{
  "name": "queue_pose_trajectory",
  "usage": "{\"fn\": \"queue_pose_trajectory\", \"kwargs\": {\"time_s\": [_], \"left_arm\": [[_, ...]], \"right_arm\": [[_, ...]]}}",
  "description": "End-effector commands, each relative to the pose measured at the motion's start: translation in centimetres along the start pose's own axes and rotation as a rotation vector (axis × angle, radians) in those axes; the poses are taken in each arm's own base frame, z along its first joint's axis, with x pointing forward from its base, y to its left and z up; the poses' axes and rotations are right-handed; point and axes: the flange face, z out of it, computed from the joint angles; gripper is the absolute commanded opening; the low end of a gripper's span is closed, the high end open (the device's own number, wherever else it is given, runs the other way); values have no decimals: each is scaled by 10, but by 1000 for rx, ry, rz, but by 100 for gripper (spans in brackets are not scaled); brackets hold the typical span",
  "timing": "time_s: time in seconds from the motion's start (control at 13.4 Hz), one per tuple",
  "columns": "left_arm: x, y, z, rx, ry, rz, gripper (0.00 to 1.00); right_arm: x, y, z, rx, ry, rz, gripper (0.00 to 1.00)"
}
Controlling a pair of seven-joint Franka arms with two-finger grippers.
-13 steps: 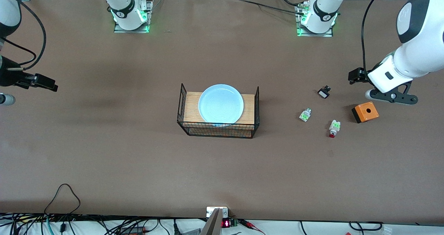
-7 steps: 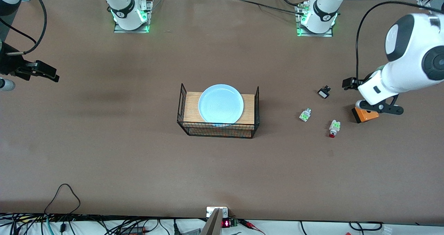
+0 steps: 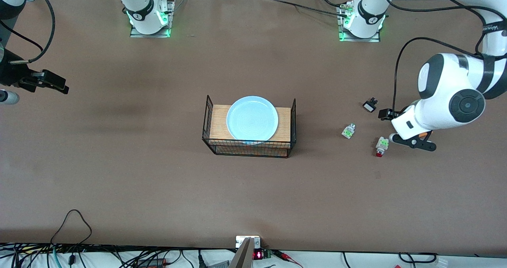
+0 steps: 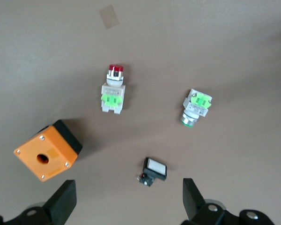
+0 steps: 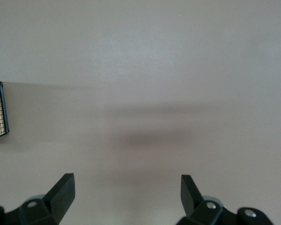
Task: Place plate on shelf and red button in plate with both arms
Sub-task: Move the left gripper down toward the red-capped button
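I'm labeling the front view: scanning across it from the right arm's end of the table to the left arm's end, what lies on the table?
wire rack holding the plate → green-capped button → black-and-white piece → red button

Right gripper (image 5: 126,194) hung over bare brown table (image 5: 178,70), its two dark fingertips (image 5: 63,190) spread wide apart at roughly 7 and 5 o'clock, nothing between them. A corner of a black wire basket (image 5: 0,110) with a wooden base poked in at 9 o'clock, resting on the table. A soft dark shadow lay across the tabletop near the centre, above the gap between the fingers.
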Motion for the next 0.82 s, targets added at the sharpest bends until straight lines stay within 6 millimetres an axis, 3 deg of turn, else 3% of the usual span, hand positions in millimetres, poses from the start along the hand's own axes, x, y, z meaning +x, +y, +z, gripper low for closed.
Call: {"fn": "queue_pose_trajectory", "kwargs": {"time_s": [0.0,0.37,0.67,0.75], "left_arm": [[6,-2,28,20,27,42,100],[43,-40,115,34,160,146,100],[48,-51,150,28,162,142,100],[46,-49,156,24,151,144,94]], "right_arm": [[-1,-2,-2,1,6,-18,100],[1,-5,2,-1,0,-23,100],[3,-6,6,-2,-6,-25,100],[3,-6,5,-2,-5,-25,100]]}}
